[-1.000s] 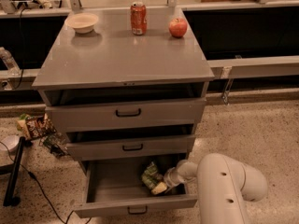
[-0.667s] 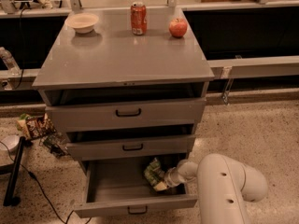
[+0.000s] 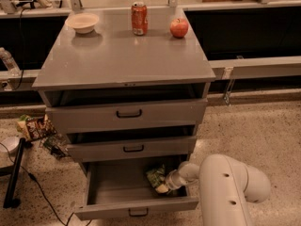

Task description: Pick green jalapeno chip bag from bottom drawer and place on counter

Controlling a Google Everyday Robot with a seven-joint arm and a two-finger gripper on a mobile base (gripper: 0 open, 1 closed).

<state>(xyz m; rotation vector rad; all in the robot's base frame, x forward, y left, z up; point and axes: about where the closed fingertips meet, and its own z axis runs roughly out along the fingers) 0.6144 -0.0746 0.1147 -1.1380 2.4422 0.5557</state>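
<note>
Low down, tool point(image 3: 163, 186) in bottom drawer point(image 3: 112, 184)

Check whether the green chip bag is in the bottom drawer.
In. The green jalapeno chip bag lies inside the open bottom drawer, with the gripper beside it.

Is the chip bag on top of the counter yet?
No, the green jalapeno chip bag lies in the open bottom drawer, with the end effector right beside it.
</note>
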